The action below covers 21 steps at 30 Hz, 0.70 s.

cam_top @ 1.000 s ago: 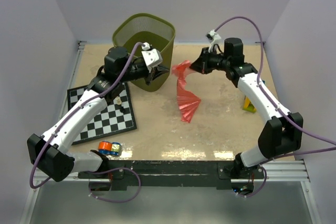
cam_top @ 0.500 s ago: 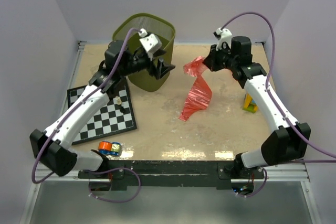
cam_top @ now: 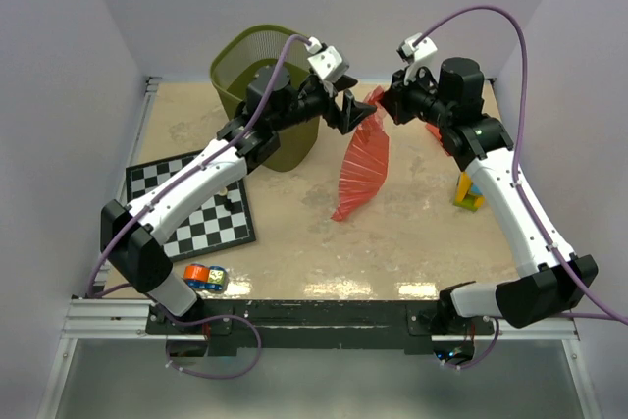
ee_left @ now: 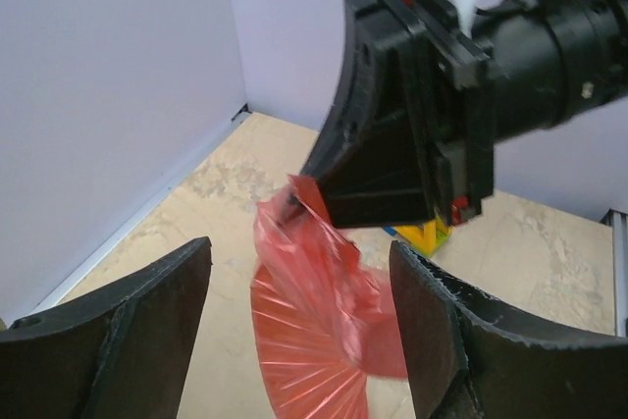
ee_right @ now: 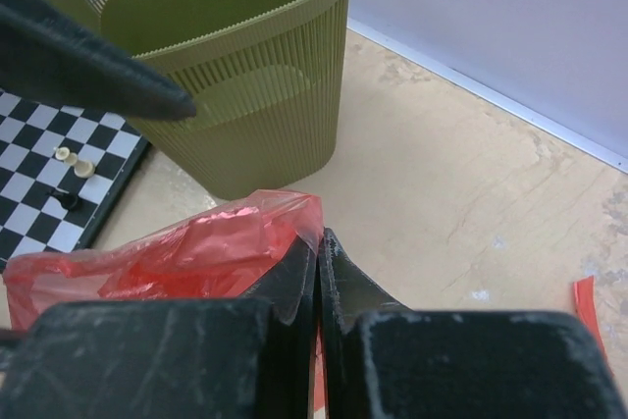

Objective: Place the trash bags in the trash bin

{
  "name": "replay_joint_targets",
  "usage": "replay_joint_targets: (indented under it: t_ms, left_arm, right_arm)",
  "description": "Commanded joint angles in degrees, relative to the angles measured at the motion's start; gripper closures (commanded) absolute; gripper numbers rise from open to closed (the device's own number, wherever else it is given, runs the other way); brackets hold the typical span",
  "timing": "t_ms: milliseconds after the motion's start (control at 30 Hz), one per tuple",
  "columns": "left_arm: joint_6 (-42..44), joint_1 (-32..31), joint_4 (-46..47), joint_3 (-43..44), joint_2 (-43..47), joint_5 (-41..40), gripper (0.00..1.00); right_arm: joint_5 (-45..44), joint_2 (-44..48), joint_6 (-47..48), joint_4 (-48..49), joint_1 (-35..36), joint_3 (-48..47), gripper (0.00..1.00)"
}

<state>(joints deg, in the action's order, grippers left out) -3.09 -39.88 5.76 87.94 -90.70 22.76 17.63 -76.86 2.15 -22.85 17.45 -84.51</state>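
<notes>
Overhead; wrist close-ups sharing bag (cam_top: 361, 162)

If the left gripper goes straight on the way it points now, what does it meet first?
Probably the red trash bag, hanging from the shut right gripper just behind it; depth is unclear.

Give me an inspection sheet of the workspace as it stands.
Surface: beige table, marbled.
Job's things: trash bag hangs from the right jaws, beside the trash bin; red strip lies on the table.
Clutter: chessboard, yellow blocks, orange-blue toy.
Jaws: left jaws open near the bag; right jaws shut on its top edge.
Cables: purple cables arch above both arms.
Surroundings: plain walls.
</notes>
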Motion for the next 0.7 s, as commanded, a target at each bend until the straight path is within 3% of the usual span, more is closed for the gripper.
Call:
replay_joint_targets:
  t_ms: [0,267,667]
  left_arm:
    - [-3.50,0.42,4.61,5.13,-2.02,-2.29,0.23]
    - [-2.98,0.42,1.45,8.47,-6.24,-7.73,0.27]
    - [11.52,-0.29,-3.30,6.72,-6.61,-17.48,0.28]
  right_arm:
    - [-1.28,1.63,1.54,1.23,0.30,0.57,1.00]
    - [-0.14,2.42,1.72,2.99,0.39,1.72,1.00]
    - [-1.80,3.65,-0.04,4.04,0.39,1.10,1.00]
